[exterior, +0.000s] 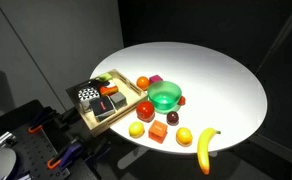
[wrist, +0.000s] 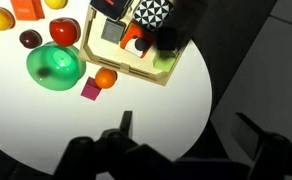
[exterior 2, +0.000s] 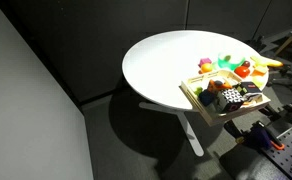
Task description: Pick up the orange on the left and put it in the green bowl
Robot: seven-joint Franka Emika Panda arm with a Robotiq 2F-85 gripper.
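1. Between the fingertips of the gripper [wrist: 190,130] shows only bare white table [wrist: 156,105], well below (the jaws stand wide apart and hold nothing).
2. Ahead of the gripper, off toward the left of the wrist view, sits the orange [wrist: 105,78]. It is just beside a magenta block [wrist: 90,90] and close to the rim of the wooden tray [wrist: 136,72].
3. Just beyond the orange is the green bowl [wrist: 56,67], near it but apart.
4. Farther still lies a red fruit [wrist: 64,31].
5. The approach looks to be the step in hand. Next, the gripper should travel forward and down until the jaws straddle the orange, clear of block and tray, then close.
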